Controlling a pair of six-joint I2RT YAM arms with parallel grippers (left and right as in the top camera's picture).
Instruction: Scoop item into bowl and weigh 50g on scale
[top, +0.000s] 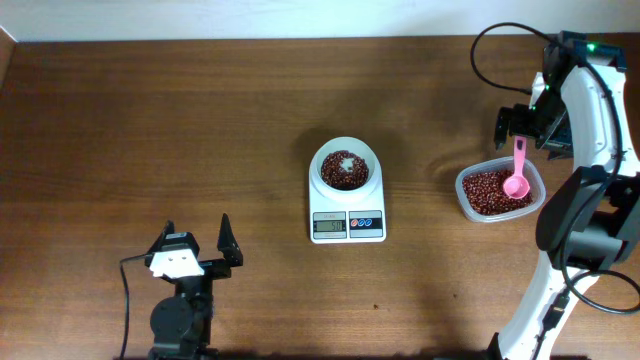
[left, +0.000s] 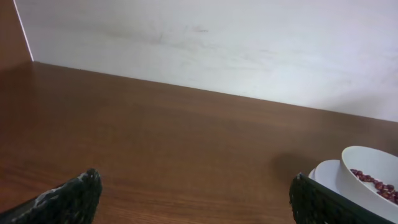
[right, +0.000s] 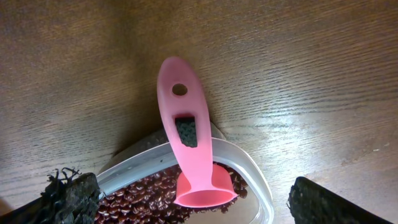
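Both grippers wide open, nothing held.

Left gripper (top: 197, 232) is raised over the table (top: 200, 100) at the near left, well apart from everything. Its wrist cam shows bare wood between the fingers, with the bowl and scale edge just in at the far right.

Right gripper (top: 528, 132) hangs at the far right, above the handle end of the pink scoop (top: 517, 178). On the right wrist cam the handle points up between the spread fingers (right: 68, 198), and I see no contact with either.

The scoop head lies in the clear tub (top: 460, 188) on the beans there, and the handle leans out over the tub's far rim.

Bowl (top: 318, 170) is on the scale (top: 347, 226) at table centre, sitting on the platform behind the display. Beans (top: 340, 178) cover the bowl's bottom in a shallow layer, with a small white patch showing in the middle.

The display is lit but I can't read it from overhead.

Tub is right of the scale, well apart from it.
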